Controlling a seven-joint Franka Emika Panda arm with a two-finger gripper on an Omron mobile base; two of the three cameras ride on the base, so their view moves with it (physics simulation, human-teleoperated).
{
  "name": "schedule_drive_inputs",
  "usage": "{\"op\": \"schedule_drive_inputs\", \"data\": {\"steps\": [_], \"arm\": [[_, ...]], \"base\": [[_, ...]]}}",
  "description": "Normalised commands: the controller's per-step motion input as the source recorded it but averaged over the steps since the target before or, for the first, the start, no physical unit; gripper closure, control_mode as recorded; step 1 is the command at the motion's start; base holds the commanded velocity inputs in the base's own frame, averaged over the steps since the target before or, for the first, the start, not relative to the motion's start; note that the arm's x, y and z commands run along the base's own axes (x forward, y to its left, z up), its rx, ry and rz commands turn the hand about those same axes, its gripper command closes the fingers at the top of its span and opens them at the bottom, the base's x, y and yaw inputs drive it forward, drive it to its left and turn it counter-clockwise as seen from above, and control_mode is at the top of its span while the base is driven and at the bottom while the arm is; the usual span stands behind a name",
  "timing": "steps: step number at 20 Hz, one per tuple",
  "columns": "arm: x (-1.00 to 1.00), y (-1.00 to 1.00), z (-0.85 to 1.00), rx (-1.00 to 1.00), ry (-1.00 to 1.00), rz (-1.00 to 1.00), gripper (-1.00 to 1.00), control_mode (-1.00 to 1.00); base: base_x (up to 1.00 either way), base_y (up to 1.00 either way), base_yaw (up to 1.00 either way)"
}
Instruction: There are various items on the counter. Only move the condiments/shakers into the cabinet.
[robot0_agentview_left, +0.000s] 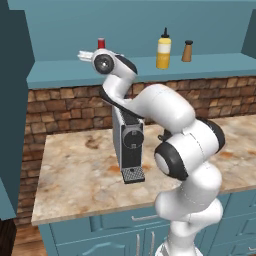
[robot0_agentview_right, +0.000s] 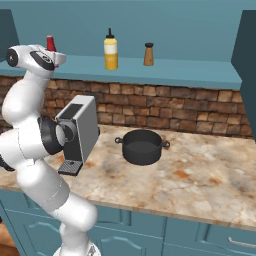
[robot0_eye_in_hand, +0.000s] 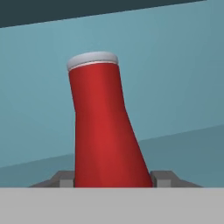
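Marbled beige-and-brown stone is the nearest thing you see: the bench (robot0_agentview_right: 200, 185) carries the grey-black coffee machine (robot0_agentview_left: 128, 145) toward its left and the black two-handled pot (robot0_agentview_right: 142, 146) well apart to its right, both in front of the brick wall (robot0_agentview_right: 165, 107). Above the bricks runs the teal cabinet shelf (robot0_agentview_right: 165, 70). Your gripper (robot0_eye_in_hand: 113, 178) is up at that shelf, at its left end, and its finger tips (robot0_eye_in_hand: 162, 178) sit tight against either side of the red ketchup bottle (robot0_eye_in_hand: 105, 127), so it is pinching the bottle low on its body. In the hand view the bottle leans a little, white cap (robot0_eye_in_hand: 92, 59) away from the camera, with the cabinet's back panel behind it. You cannot tell whether its base touches the shelf. Farther along the shelf, the yellow squeeze bottle (robot0_agentview_right: 110, 50) stands upright, and the small brown wooden shaker (robot0_agentview_right: 148, 54) stands near it on the right.
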Motion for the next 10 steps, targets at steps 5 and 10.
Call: {"op": "schedule_drive_inputs", "data": {"steps": [5, 10], "arm": [[-0.02, 0.0, -0.01, 0.0, 0.0, 0.0, -1.0, -1.0], [-0.46, 0.0, 0.0, 0.0, 0.0, -0.03, -1.0, -1.0]], "base": [[0.0, 0.0, 0.0], [0.0, 0.0, 0.0]]}}
